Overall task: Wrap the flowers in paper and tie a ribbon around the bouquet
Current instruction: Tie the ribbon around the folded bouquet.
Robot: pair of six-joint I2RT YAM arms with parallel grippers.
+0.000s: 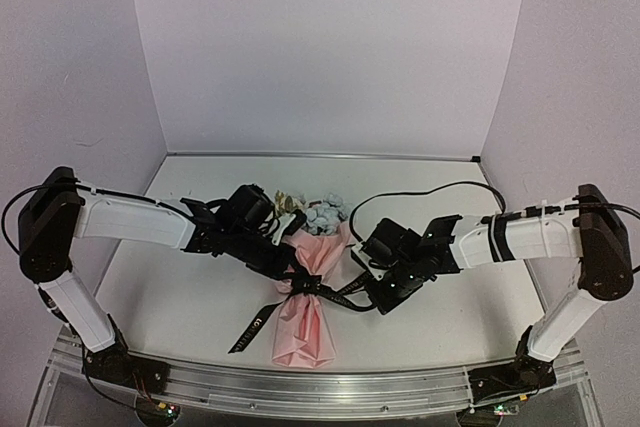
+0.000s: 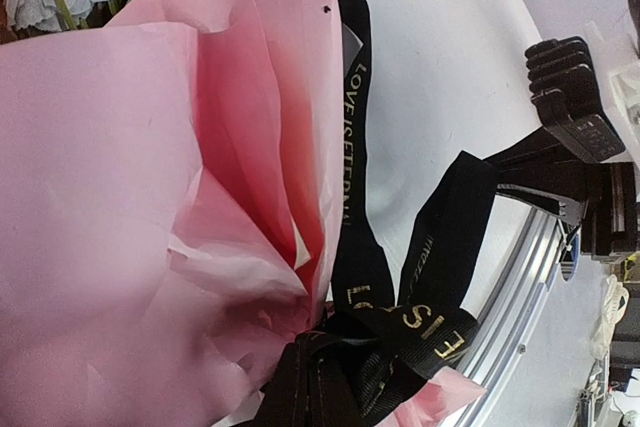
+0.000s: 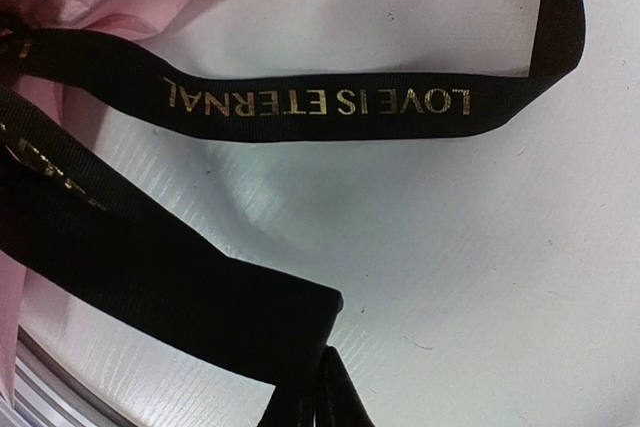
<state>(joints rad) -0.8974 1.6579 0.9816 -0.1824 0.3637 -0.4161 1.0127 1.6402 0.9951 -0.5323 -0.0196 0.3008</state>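
The bouquet lies mid-table, with pale blue and cream flowers (image 1: 318,212) at its far end and the pink paper (image 1: 305,332) flaring toward me. The black ribbon (image 1: 255,325) is knotted round the paper's narrow waist. My left gripper (image 1: 287,269) sits at that knot, and its fingers (image 2: 315,387) are shut on the ribbon (image 2: 355,147) beside the crumpled paper (image 2: 120,197). My right gripper (image 1: 368,299) holds a ribbon tail out to the right. In the right wrist view, the shut fingertips (image 3: 330,397) pinch the end of the gold-lettered ribbon (image 3: 320,102).
An aluminium rail (image 1: 300,387) runs along the table's near edge, close to the paper's flared end. White walls close in the back and both sides. A black cable (image 1: 420,192) loops over the table behind the right arm.
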